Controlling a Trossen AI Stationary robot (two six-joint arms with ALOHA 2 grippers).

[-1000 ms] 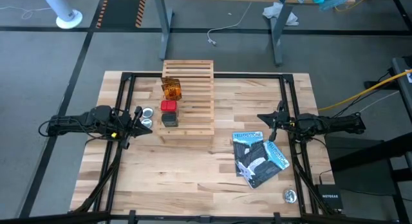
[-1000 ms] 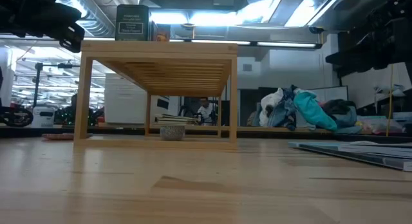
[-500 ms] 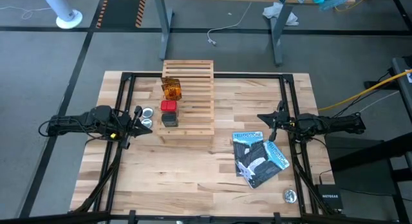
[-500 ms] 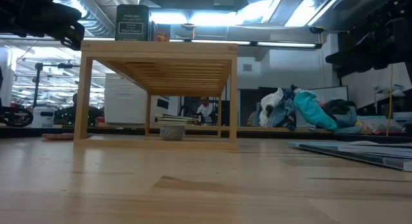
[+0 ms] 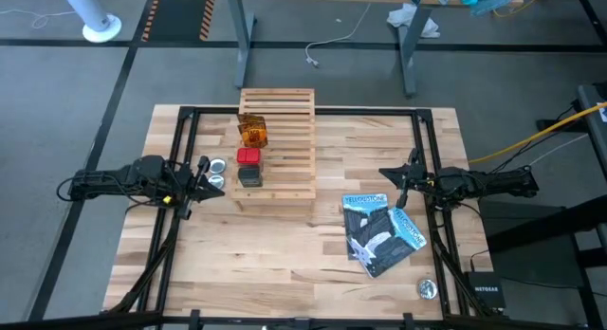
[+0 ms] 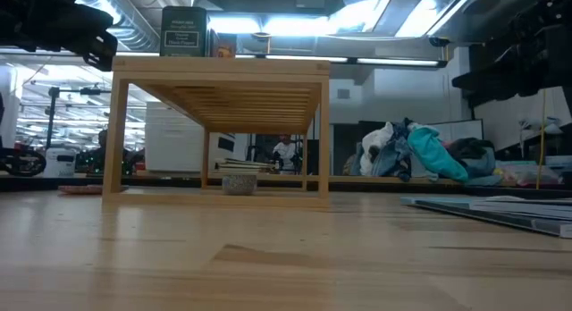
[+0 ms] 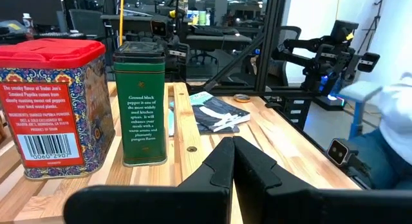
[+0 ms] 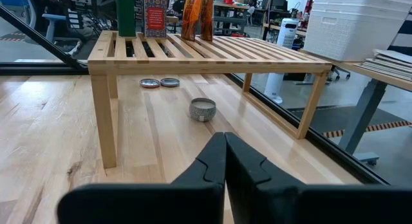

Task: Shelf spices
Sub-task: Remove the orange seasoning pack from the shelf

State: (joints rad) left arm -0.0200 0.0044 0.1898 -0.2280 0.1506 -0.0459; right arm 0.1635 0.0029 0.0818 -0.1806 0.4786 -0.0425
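The shelf (image 5: 285, 145) is a light wooden slatted rack standing on its legs at the table's far middle. Along the left side of its top stand the spices: orange-brown packets (image 5: 252, 131), a red box (image 5: 248, 156) and a dark box (image 5: 249, 175). The left wrist view shows the red box (image 7: 51, 108) and the dark green box (image 7: 140, 105) close by. My left gripper (image 5: 202, 174) is shut, level, just left of the shelf. My right gripper (image 5: 387, 175) is shut, level, to the shelf's right, and points at it (image 8: 212, 53).
Two round silver tins (image 5: 217, 173) lie between my left gripper and the shelf. A small round tin (image 8: 203, 109) sits under the shelf. Blue-and-black booklets (image 5: 379, 230) lie at the near right, with another small silver tin (image 5: 428, 288) by the near right corner.
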